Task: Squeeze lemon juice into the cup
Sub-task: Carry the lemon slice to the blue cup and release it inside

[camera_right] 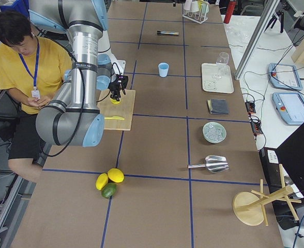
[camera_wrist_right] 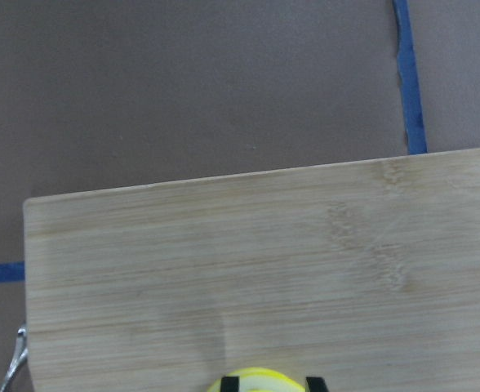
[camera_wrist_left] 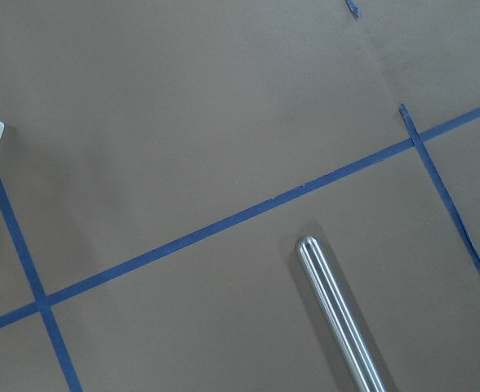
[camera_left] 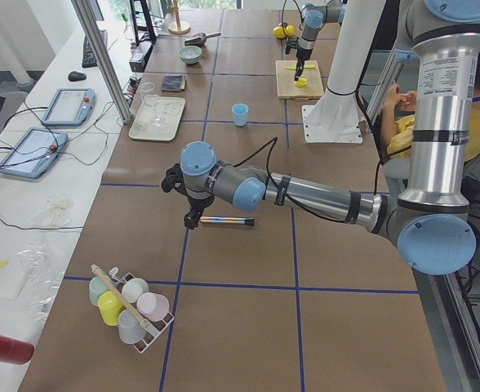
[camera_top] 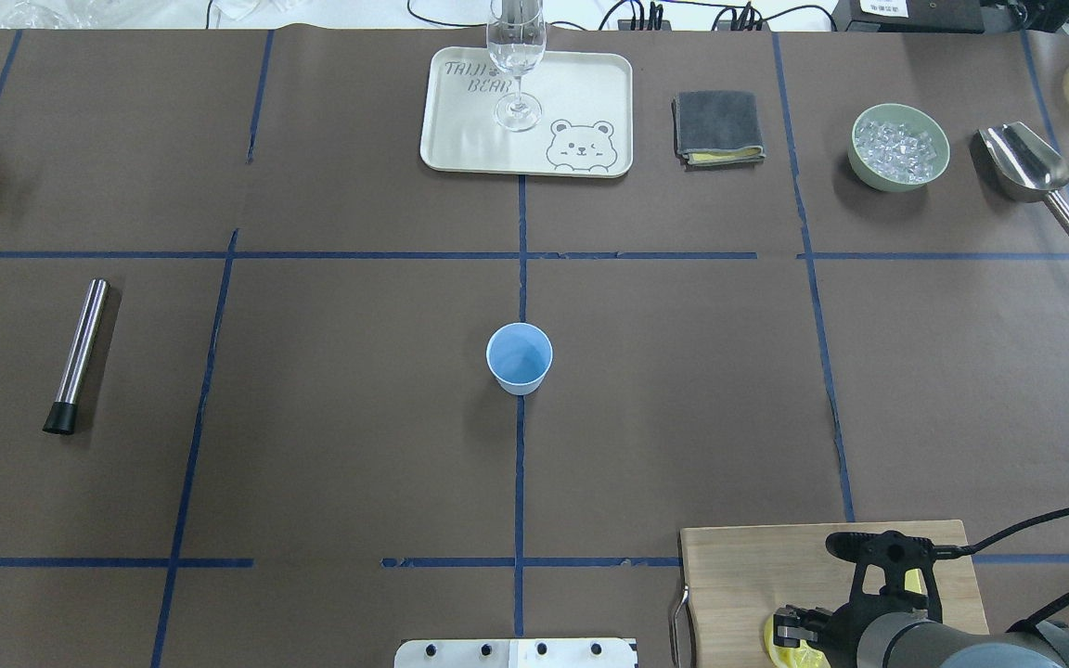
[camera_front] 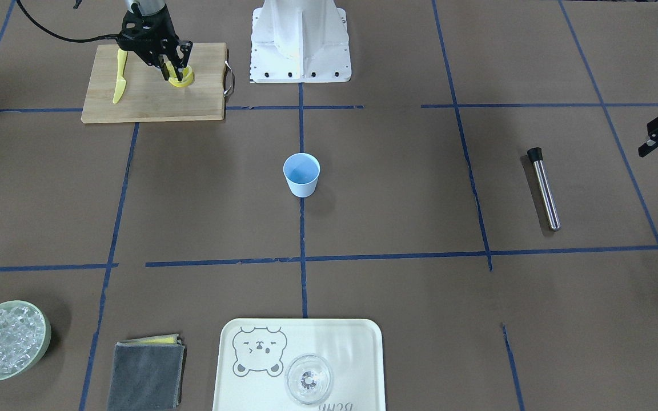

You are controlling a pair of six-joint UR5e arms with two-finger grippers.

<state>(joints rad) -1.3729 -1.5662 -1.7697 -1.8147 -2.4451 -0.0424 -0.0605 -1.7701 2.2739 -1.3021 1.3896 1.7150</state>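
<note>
Overhead and front-facing views look down on the table (camera_top: 312,417) from opposite sides, sharing the cup (camera_top: 519,357); side views look along it; wrist cameras sit close above.

Left arm (camera_left: 313,194) and right arm (camera_right: 84,57): silver-grey tubes with pale blue caps at the rounded joints; a printed label marks the left arm's upright tube. Left gripper (camera_left: 188,214) and right gripper (camera_front: 176,71): black, each fed by a black cable. Base (camera_front: 300,43): white, with a row of dark screws
</note>
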